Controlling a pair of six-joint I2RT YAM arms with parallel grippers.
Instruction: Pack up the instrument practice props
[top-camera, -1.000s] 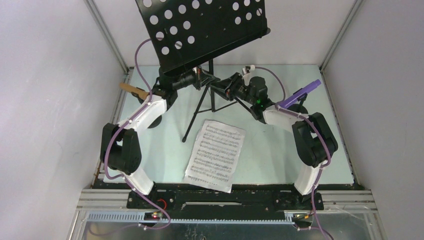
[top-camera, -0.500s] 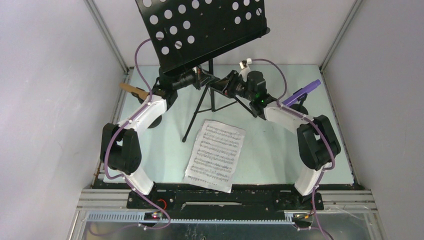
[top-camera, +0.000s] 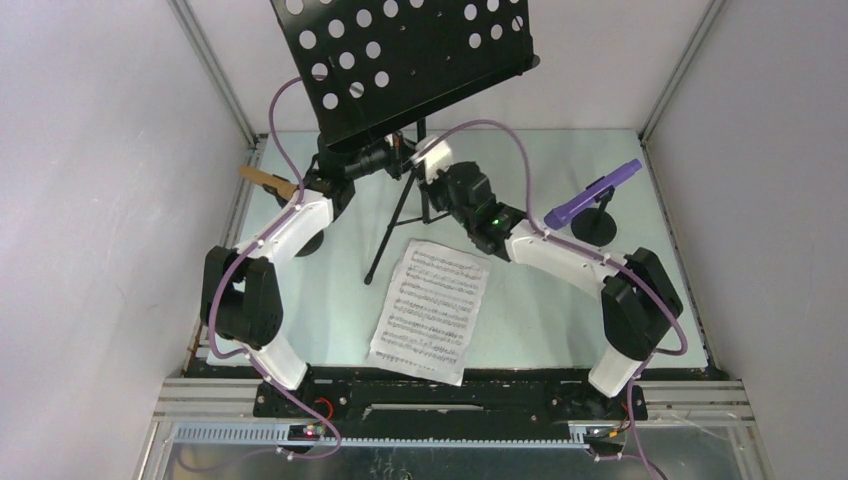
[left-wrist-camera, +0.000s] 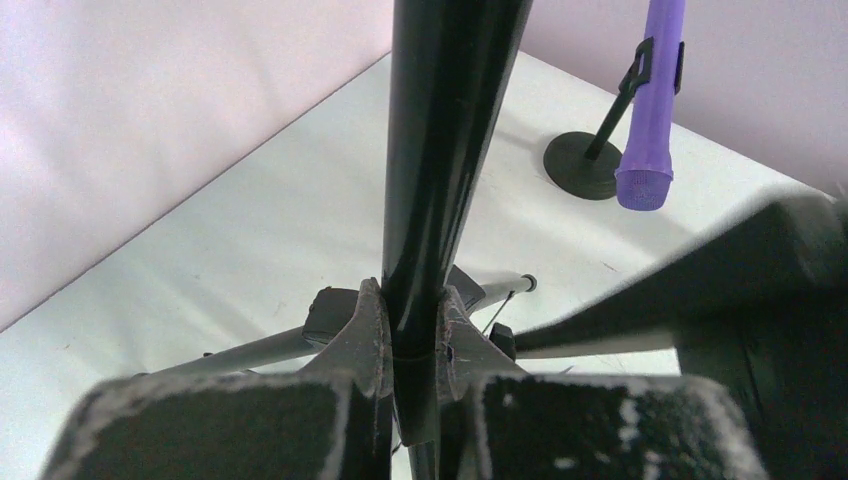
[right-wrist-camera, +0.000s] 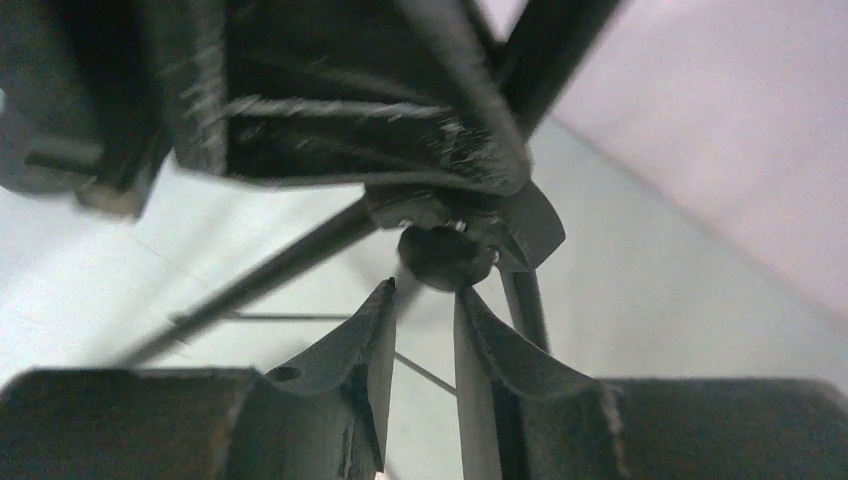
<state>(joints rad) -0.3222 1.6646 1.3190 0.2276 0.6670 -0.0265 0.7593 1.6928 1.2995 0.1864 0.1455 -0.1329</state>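
left gripper (left-wrist-camera: 412, 335): clamped hard on the black pole (left-wrist-camera: 440, 150) of the music stand; the pole runs upright between my pads, low down, just above where the legs meet
right gripper (right-wrist-camera: 421, 300): jaws a narrow gap apart, nothing between them; tips sit right at a small black knob (right-wrist-camera: 443, 256) on the leg hub (right-wrist-camera: 528, 225); can't tell if they touch it
both grippers: close together at the pole, left one from the left side, right one from the right
rack (top-camera: 400, 60): black plate with round holes, tilted, up on the pole at the far middle of the table (top-camera: 560, 300)
legs (top-camera: 385, 240): thin tripod legs spread out, feet on the table
sheet music (top-camera: 432, 310): white printed pages lying flat, slightly skewed, near the middle; just in front of the legs, apart from both grippers
purple microphone (top-camera: 592, 195): tilted in a clip holder at the far right; round base (top-camera: 597, 230) on the table, well apart from the stand
tan microphone (top-camera: 265, 180): far left, pokes out behind my left arm (top-camera: 300, 225); its holder is mostly hidden under that arm
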